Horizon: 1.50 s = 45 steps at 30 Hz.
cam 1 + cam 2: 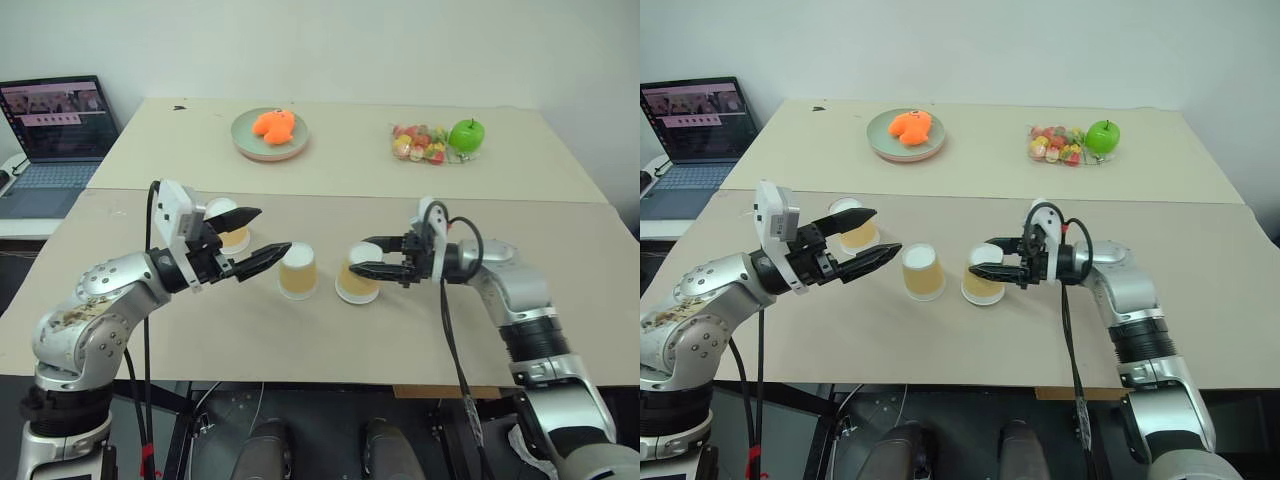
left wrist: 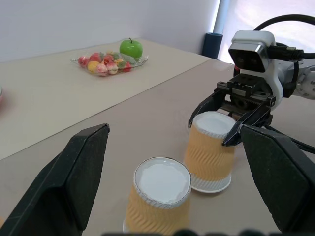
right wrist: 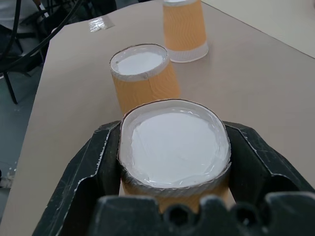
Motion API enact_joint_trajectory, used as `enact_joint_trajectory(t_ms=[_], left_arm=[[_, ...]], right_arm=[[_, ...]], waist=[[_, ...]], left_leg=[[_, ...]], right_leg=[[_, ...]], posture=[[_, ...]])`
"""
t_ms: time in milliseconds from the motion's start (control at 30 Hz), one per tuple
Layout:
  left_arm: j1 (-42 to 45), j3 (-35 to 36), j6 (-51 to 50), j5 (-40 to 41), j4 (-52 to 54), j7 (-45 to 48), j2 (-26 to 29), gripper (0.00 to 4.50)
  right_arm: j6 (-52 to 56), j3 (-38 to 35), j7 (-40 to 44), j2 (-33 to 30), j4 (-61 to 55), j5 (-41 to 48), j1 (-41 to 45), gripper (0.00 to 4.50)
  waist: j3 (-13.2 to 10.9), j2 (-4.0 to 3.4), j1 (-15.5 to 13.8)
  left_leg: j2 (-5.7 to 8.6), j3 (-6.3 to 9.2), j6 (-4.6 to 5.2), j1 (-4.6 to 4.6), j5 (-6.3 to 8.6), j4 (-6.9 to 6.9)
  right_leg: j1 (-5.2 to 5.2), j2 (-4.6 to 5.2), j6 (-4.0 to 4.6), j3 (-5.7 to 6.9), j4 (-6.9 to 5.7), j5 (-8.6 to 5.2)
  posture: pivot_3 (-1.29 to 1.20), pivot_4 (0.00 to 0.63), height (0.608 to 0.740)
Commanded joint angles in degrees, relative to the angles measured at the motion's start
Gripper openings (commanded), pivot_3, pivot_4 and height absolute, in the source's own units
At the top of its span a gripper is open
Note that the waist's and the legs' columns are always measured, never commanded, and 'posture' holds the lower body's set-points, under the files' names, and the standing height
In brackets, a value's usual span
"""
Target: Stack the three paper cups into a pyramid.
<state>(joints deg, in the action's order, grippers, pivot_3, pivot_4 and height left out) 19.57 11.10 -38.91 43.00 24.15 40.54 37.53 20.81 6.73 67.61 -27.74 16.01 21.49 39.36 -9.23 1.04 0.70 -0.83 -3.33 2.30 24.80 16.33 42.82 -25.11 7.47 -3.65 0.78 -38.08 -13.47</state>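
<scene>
The right gripper (image 1: 368, 258) has its jaws clamped on the upturned base of the cup (image 1: 357, 280) at the tabletop's (image 1: 560, 230) centre, two more at nine o'clock; light, crushable paper needs gentle pressure; left jaws gape empty.

arms: silver-grey metal shells with rounded joints, black bands between segments
left arm (image 1: 100, 300): scuffed, brownish marks on the shoulder shell
cables: black, looping outside each forearm and hanging below the table edge
wrist cameras: white boxy housings with dark lens windows
left gripper (image 1: 262, 236): two black, tapered, pointed fingers
right gripper (image 1: 368, 257): two black fingers on a black ribbed base
</scene>
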Motion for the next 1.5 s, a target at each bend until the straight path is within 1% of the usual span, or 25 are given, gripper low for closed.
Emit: enact_joint_trajectory(t_ms=[33,267,1200,1267,1300,1333,1367,1500], left_arm=[[0.4,1.3,0.5,1.3,2.6,-1.0,-0.5,4.50],[0.5,1.2,0.4,1.5,3.0,-1.8,-0.8,4.50],[1.1,1.2,0.6,2.0,2.7,-2.9,-0.1,4.50],[1.2,1.2,0.6,2.0,2.5,-2.8,-0.1,4.50],[1.4,1.2,0.7,2.0,2.3,-2.8,-0.1,4.50],[1.5,1.2,0.7,1.9,2.2,-2.8,-0.1,4.50],[1.6,1.3,0.7,1.9,2.0,-2.8,-0.2,4.50],[2.0,1.5,0.6,2.2,1.6,-3.1,-0.5,4.50]], right_arm=[[-4.4,0.2,1.0,2.0,2.8,-1.2,4.0,2.66],[-7.2,0.4,1.6,4.4,7.5,-2.8,6.4,2.66],[-8.6,1.2,0.4,7.5,8.7,-5.5,3.7,2.66],[-8.3,1.1,-0.2,7.6,8.9,-5.7,3.6,3.68],[-8.2,1.2,-0.1,7.4,8.7,-5.9,3.4,3.86],[-7.9,1.3,0.0,7.1,8.4,-6.0,3.2,4.19],[-6.9,1.2,0.3,6.7,7.9,-5.7,3.1,4.43],[1.6,-1.5,3.1,4.5,3.3,-0.3,3.1,4.43]], waist=[[0.0,0.00,0.0],[0.0,0.01,-0.1],[0.0,0.02,0.1],[0.0,0.01,0.1],[0.0,0.02,0.1],[0.0,0.01,0.1],[0.0,0.02,0.0],[0.0,0.02,0.0]], left_leg=[[0.00,0.00,0.00,0.00,0.00,0.00],[0.00,0.01,-0.05,0.02,-0.03,-0.01],[-0.01,0.01,-0.08,0.02,-0.04,-0.01],[-0.01,0.01,-0.08,0.01,-0.05,-0.01],[-0.01,0.01,-0.08,0.01,-0.05,-0.01],[-0.01,0.01,-0.09,0.01,-0.05,-0.01],[-0.01,0.01,-0.09,0.01,-0.05,-0.01],[0.00,0.01,-0.09,0.03,-0.05,-0.01]], right_leg=[[0.00,0.00,0.00,0.00,0.00,0.00],[-0.01,-0.01,0.00,0.03,0.02,0.00],[-0.03,-0.02,0.00,0.02,-0.01,0.00],[-0.03,-0.02,0.00,0.02,-0.01,0.00],[-0.03,-0.02,0.00,0.01,-0.02,0.00],[-0.03,-0.02,0.00,0.02,-0.01,0.00],[-0.03,-0.02,0.00,0.02,-0.02,0.00],[-0.04,-0.02,0.00,0.00,0.00,0.00]], posture=[[0.00,0.150,0.676],[0.00,0.150,0.676],[0.00,0.150,0.676],[0.00,0.150,0.676],[0.00,0.150,0.676],[0.00,0.150,0.676],[0.00,0.150,0.676],[0.00,0.150,0.676]])
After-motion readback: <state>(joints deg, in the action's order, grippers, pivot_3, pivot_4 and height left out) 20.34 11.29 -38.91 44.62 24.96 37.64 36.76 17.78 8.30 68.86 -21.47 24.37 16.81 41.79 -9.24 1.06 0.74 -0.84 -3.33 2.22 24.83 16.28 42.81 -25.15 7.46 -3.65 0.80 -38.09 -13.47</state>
